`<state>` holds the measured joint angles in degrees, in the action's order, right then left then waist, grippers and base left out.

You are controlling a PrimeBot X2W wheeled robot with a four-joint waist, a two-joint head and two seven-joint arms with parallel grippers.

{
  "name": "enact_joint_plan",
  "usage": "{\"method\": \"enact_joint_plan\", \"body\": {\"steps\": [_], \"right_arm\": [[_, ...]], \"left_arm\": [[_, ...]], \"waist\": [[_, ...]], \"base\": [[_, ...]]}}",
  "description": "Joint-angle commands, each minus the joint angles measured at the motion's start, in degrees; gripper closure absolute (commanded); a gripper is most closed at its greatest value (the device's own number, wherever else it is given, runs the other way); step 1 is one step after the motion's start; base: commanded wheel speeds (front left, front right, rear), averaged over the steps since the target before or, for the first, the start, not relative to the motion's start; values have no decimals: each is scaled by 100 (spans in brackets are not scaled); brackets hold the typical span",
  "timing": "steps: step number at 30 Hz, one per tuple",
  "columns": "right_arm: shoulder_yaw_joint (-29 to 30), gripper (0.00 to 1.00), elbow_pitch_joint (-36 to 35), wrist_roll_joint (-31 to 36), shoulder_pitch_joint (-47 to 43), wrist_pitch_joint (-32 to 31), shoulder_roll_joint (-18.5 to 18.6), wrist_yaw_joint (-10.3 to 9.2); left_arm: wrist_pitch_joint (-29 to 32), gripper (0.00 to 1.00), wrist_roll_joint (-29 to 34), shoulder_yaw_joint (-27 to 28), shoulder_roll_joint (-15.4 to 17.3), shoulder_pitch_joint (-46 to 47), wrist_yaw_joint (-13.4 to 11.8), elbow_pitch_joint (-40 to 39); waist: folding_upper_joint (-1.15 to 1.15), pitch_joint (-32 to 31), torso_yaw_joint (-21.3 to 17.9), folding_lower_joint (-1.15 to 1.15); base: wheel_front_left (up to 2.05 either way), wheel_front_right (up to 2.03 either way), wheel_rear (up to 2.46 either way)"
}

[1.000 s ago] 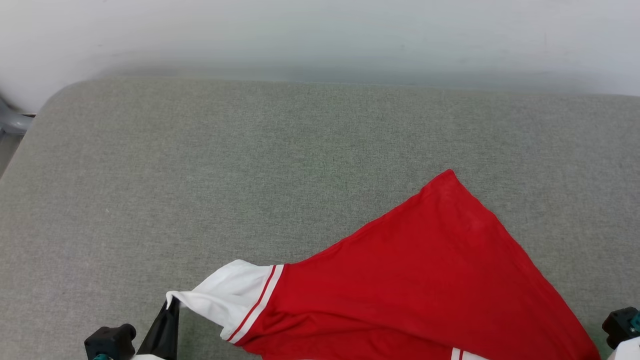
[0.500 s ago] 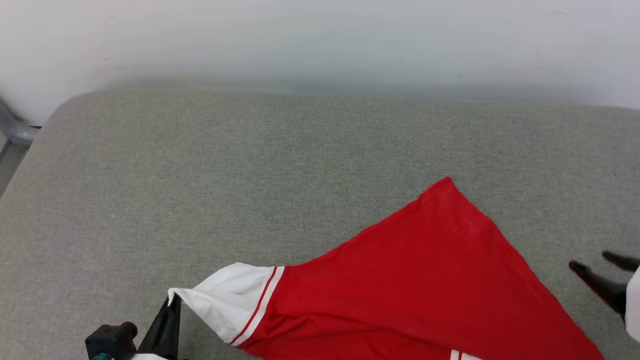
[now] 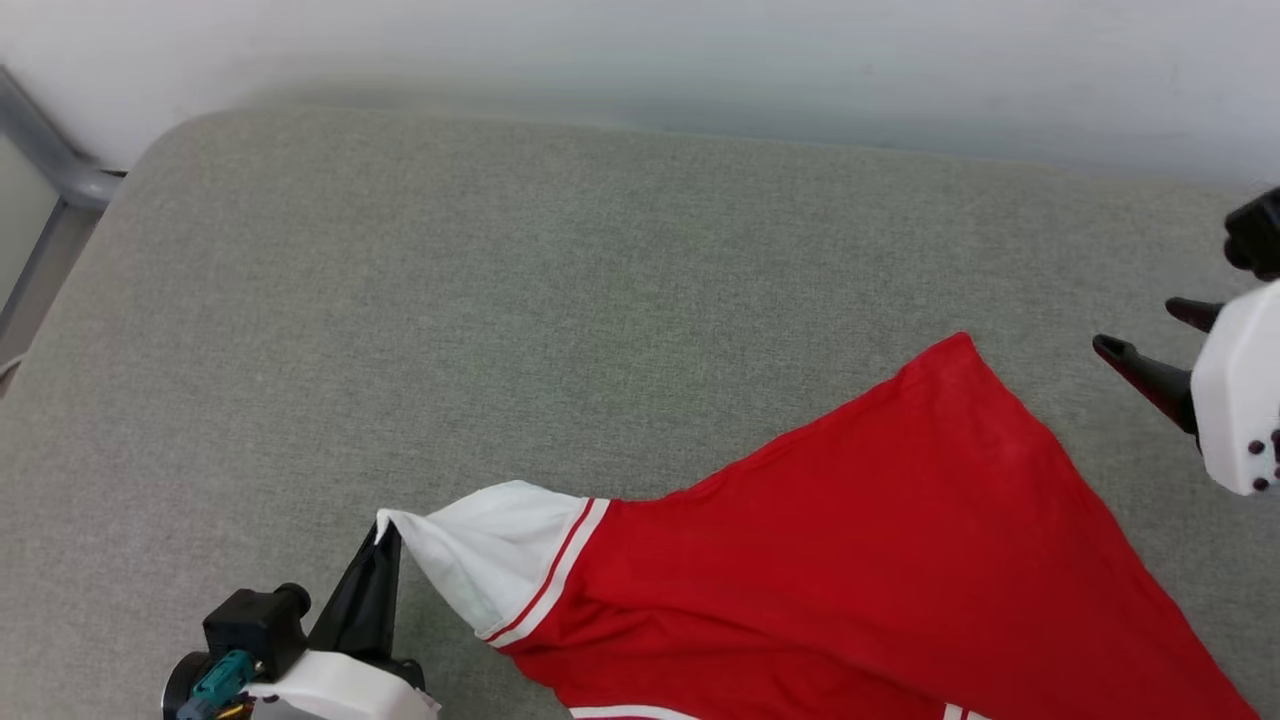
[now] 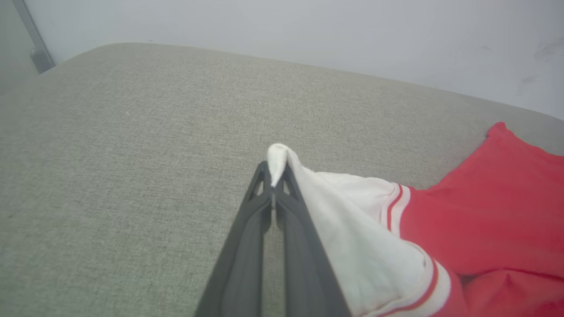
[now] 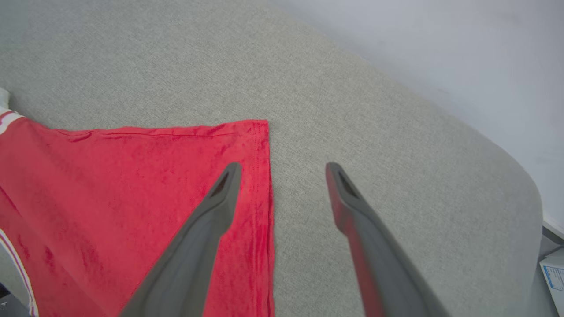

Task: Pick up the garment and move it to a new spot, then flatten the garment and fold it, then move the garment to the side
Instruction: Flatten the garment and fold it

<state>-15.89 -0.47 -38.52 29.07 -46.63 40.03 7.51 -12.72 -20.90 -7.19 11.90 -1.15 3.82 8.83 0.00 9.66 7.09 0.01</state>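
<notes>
The garment (image 3: 880, 560), a red shirt with a white sleeve edged in red and white stripes, lies on the grey cushion (image 3: 560, 300). Its hem corner points toward the back right. My left gripper (image 3: 385, 540) is shut on the tip of the white sleeve (image 4: 275, 160) at the lower left, pulling it out to a point. My right gripper (image 3: 1145, 330) hangs open at the right edge, above and just right of the hem corner (image 5: 257, 132). In the right wrist view its fingers (image 5: 229, 180) straddle the garment's edge without touching it.
A pale wall (image 3: 640, 60) runs along the cushion's back edge. A grey metal frame (image 3: 60, 170) stands at the far left. The cushion's rounded right end (image 5: 520, 185) drops off, with a white box (image 5: 553, 273) beyond it.
My right gripper let go of the garment, opened, and rose toward the back right. The head camera shifted; the left gripper keeps its hold on the sleeve.
</notes>
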Motion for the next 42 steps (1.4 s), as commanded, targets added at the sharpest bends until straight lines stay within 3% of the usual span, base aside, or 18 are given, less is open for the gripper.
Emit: {"method": "enact_joint_plan", "body": {"steps": [1, 12, 16, 31, 32, 33, 42], "right_arm": [[-180, 0, 134, 57, 262, -132, -31, -5], [-1709, 0, 1415, 286, 1610, -860, -63, -6], [-1964, 0, 1721, 264, 1820, -856, -106, -5], [-3432, 0, 2820, -132, 1695, -695, -23, -4], [-3491, 18, 2842, -160, 1716, -654, -8, -4], [-3526, 100, 2856, -188, 1757, -581, 2, -5], [-3447, 100, 2977, -491, 2222, 515, -154, -7]], "left_arm": [[-21, 100, 39, -37, -23, 116, 22, -32], [-140, 100, 110, -269, -199, 533, 66, -18], [-165, 100, 142, -324, -254, 651, 79, -6], [-245, 100, 225, -445, -453, 1031, 124, 98], [-244, 100, 232, -440, -457, 1032, 122, 104], [-247, 100, 238, -433, -460, 1030, 123, 115], [-256, 100, 249, -357, -375, 840, 120, 202]], "waist": [[0, 142, 121, -1], [0, 723, 490, -1], [0, 898, 588, -1], [0, 1387, 778, -1], [0, 1388, 769, -1], [0, 1382, 757, -1], [0, 933, 539, -1]], "base": [[0, 0, 0], [0, 0, 0], [0, 0, 0], [0, 0, 0], [0, 0, 0], [0, 0, 0], [0, 0, 0]]}}
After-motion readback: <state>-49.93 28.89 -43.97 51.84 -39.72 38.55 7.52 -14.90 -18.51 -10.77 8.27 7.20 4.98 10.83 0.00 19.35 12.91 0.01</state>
